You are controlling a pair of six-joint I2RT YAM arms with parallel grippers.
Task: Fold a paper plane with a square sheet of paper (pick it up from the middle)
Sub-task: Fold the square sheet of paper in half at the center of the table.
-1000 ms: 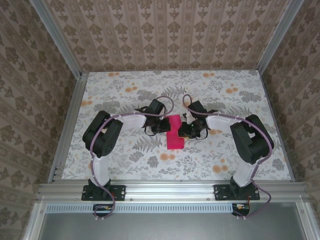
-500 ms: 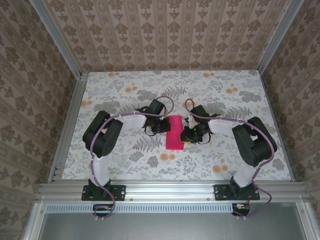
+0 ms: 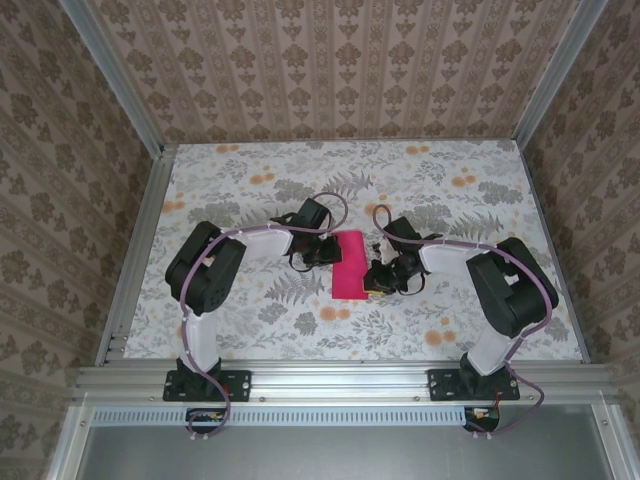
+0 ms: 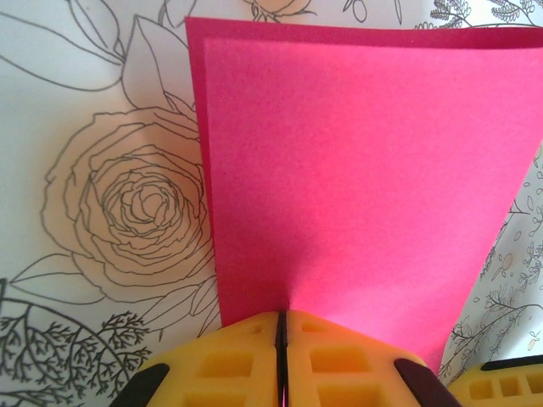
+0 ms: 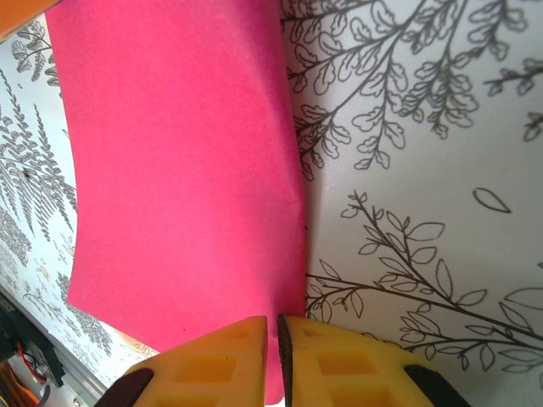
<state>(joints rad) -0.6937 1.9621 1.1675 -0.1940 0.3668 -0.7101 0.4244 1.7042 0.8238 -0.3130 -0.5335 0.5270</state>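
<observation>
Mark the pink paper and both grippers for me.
pink paper (image 3: pixel 350 265): top view, middle of the sheet.
left gripper (image 4: pixel 280 318): left wrist view, between its closed fingertips.
right gripper (image 5: pixel 278 322): right wrist view, between its fingertips.

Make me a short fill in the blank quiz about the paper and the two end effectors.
The paper is ____ in colour. The left end effector is ____ on its edge. With the right end effector pinching too, ____ end effectors hold it. Missing words: pink; shut; two.
</observation>
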